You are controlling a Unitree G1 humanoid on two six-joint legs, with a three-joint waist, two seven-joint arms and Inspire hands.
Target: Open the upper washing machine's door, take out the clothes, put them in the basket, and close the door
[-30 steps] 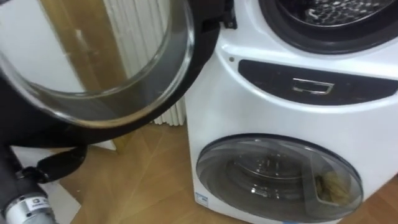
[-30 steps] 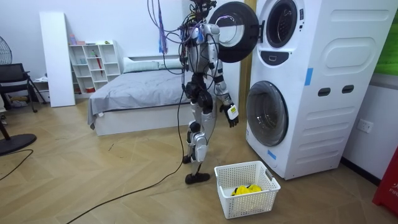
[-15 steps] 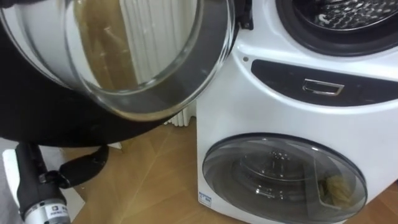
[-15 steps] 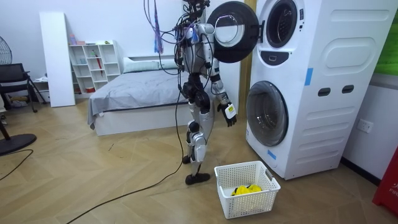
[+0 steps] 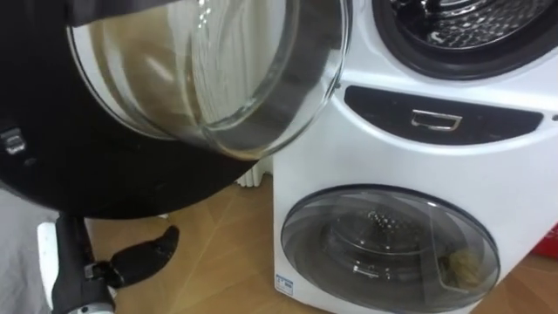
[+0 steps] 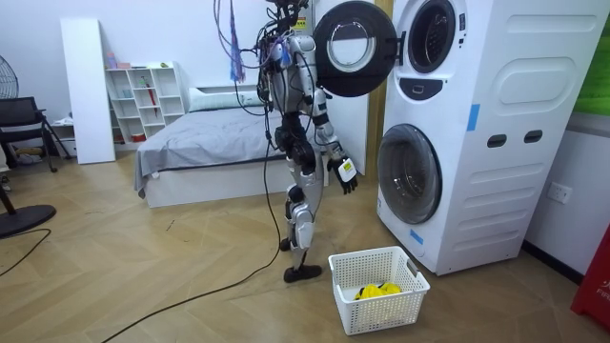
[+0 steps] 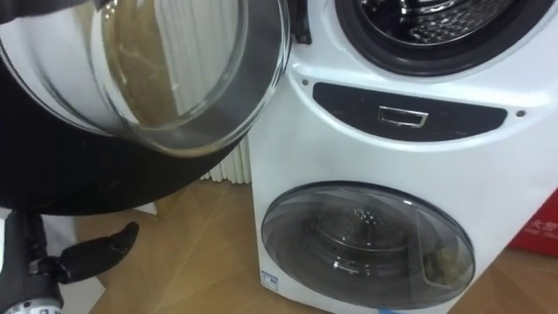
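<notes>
Fingers: those of the left hand point(image 5: 139, 257) lay straight and close together point(image 5: 164, 239), relaxed, with nothing in them.
Left hand: it was raised and level at the lower left of the eye views, above the wooden floor point(image 5: 218, 262) and with its fingers by the lower edge of the open upper door.
Clothes: a yellow piece point(image 6: 378, 290) lay in the white basket point(image 6: 386, 314), which stood on the floor near the robot's feet, before the lower machine.
Upper door point(image 5: 218, 78): swung wide open, its round glass bowl and dark ring close in front of the head camera.
Upper drum point(image 5: 453, 22): its mouth was uncovered; the part in view was perforated metal.
Dark panel point(image 5: 436, 120): it sat between the two openings, with a small metal handle on it.
Lower door point(image 5: 388, 249): closed; something pale and yellowish sat behind the glass at its right edge, too unclear to name.
Robot: it stood upright on the floor beside the open door, between the bed point(image 6: 200, 143) and the stacked white machines point(image 6: 515, 143).
</notes>
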